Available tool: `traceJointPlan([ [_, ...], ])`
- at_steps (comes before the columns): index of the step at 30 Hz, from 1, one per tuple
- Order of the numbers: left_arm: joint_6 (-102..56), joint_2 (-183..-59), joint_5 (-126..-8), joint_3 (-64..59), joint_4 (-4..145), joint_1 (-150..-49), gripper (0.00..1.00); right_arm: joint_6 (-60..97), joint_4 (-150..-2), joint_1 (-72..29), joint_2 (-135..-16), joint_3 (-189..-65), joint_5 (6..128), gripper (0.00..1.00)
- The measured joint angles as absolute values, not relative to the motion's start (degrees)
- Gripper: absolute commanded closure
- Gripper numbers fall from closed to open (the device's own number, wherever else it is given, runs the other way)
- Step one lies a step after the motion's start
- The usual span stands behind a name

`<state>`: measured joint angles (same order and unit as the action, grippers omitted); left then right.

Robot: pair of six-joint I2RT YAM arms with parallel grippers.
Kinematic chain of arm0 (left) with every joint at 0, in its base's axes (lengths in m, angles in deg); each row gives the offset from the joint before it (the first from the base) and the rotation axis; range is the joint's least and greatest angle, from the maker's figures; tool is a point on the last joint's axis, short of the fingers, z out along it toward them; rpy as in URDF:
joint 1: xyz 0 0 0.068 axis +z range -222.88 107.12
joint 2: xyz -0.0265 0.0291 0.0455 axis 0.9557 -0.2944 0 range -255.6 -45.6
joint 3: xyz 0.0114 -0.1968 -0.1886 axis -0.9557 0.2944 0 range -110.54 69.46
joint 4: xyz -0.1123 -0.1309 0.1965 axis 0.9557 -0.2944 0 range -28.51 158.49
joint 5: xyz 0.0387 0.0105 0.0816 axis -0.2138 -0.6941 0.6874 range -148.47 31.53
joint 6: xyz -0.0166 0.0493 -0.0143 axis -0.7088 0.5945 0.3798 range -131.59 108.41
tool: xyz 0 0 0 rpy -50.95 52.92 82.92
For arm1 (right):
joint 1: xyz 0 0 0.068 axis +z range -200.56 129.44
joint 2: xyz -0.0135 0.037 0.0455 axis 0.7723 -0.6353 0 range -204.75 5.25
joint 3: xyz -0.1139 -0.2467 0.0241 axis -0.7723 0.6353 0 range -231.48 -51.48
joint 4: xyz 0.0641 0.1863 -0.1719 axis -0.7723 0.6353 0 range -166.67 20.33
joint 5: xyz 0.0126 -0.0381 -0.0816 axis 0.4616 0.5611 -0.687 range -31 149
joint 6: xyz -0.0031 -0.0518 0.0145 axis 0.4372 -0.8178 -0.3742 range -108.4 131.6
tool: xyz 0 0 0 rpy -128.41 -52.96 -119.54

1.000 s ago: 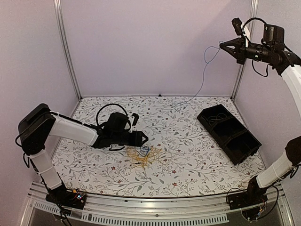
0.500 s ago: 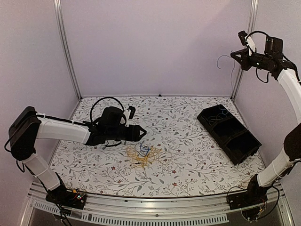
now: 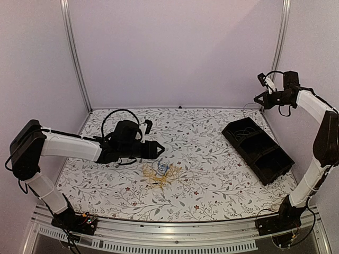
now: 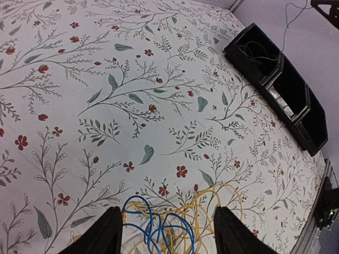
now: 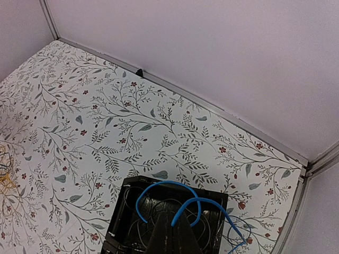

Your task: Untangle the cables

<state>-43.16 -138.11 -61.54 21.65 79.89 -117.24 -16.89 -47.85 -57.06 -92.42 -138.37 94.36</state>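
Note:
A small tangle of yellow and blue cables [image 3: 161, 172] lies on the flowered table, left of centre. My left gripper [image 3: 159, 150] hovers just behind it, open. In the left wrist view the blue loops [image 4: 159, 225] and yellow loops [image 4: 225, 198] lie between and below the two black fingers [image 4: 108, 233]. My right gripper [image 3: 258, 100] is at the back right, above the black bin [image 3: 258, 150], shut on a single blue cable [image 5: 164, 182]. That cable curls out from the closed fingertips [image 5: 174, 218] over the bin's far compartment [image 5: 119, 214].
The long black bin [image 4: 279, 63] has several compartments, and dark thin wires lie in the far one. A thin wire [image 3: 249, 108] trails below the right gripper. Lilac walls and metal posts [image 3: 74, 53] enclose the table on three sides.
The right arm came down from high near the corner post to just above the bin, carrying the blue cable. The left gripper shifted slightly back from the tangle, then stayed still.

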Motion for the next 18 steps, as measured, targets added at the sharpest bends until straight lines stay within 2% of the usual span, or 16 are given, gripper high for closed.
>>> traceJointPlan([
  [18,-42.66,-138.11,-61.17,21.60,79.47,-117.24,0.40,-17.52,-52.81,-57.06,-71.74,-141.56,91.41,1.00],
])
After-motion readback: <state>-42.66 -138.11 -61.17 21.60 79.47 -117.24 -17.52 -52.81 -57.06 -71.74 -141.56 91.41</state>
